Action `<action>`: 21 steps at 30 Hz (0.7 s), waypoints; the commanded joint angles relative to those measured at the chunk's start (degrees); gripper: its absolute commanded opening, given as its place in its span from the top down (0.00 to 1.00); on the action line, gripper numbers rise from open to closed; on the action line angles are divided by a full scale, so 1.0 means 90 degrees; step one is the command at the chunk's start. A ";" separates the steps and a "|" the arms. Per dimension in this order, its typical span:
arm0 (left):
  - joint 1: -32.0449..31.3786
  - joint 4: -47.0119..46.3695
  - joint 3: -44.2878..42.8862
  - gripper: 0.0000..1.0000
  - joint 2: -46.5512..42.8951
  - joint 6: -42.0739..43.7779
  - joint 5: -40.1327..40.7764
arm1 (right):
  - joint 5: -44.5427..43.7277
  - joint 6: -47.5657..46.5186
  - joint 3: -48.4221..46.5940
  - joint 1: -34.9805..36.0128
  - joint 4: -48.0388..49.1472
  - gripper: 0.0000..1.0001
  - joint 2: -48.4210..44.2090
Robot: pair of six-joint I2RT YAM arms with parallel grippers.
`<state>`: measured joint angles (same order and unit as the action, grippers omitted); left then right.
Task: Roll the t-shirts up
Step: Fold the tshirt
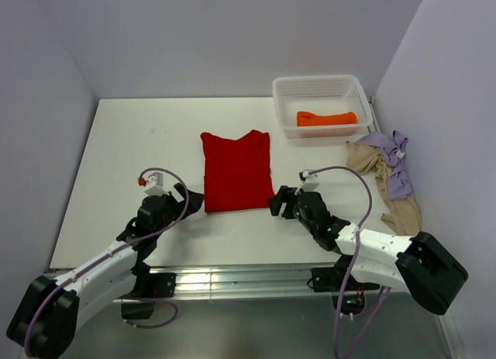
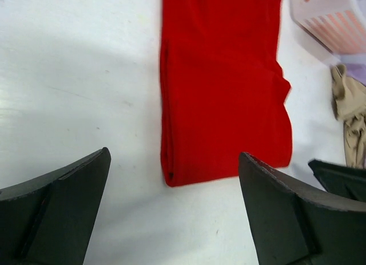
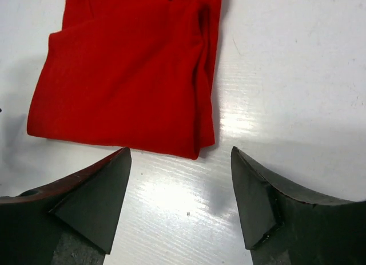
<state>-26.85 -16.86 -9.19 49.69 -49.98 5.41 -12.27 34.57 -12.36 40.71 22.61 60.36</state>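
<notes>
Wide-spread jaws on the left gripper (image 2: pixel 174 162), nothing pinched. Same on the right gripper (image 3: pixel 180 153): parted, empty. Between the two, just ahead of the fingertips, flat on the table (image 1: pixel 116 142): the folded red t-shirt (image 1: pixel 236 173). Farther ahead and right of the right gripper: a white basket (image 1: pixel 288 91) holding an orange t-shirt (image 1: pixel 325 119). Directly right: a beige t-shirt (image 1: pixel 395 204) and a lavender t-shirt (image 1: pixel 391 161), heaped together.

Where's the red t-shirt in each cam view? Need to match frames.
Top external: red t-shirt, folded flat, middle of the white table.
Left wrist: red t-shirt, top centre to right.
Right wrist: red t-shirt, upper left.
Shared landmark: its near hem against the white table.
</notes>
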 commanded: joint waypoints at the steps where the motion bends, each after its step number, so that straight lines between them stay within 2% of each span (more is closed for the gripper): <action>1: -0.0258 -0.0773 0.0259 0.01 -0.0413 0.0377 -0.0065 | -0.0433 -0.0295 0.0104 0.0145 0.0807 0.21 -0.0076; 4: -0.0541 -0.0685 0.0230 0.05 -0.0531 0.0513 0.0189 | -0.0423 -0.0471 0.0036 0.0193 0.0954 0.22 0.0285; 8: -0.0989 -0.0802 0.0152 0.14 -0.0006 0.0485 0.0618 | -0.0511 -0.0881 -0.0033 0.0398 0.1276 0.25 0.0666; 14: -0.1567 -0.1289 0.0269 0.13 0.0572 0.0309 0.1303 | -0.0756 -0.1106 -0.0033 0.0643 0.1471 0.28 0.0989; 17: -0.1616 -0.1320 0.0279 0.14 0.0621 0.0338 0.1342 | -0.0765 -0.1214 -0.0042 0.0692 0.1657 0.31 0.1105; 21: -0.1626 -0.1359 0.0221 0.16 0.0709 0.0406 0.1352 | -0.0941 -0.1146 -0.0432 0.0682 0.1249 0.33 0.1593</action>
<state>-41.12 -25.47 -6.74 55.59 -47.22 15.73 -17.80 25.36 -12.99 46.52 33.23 72.49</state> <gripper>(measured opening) 0.847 0.676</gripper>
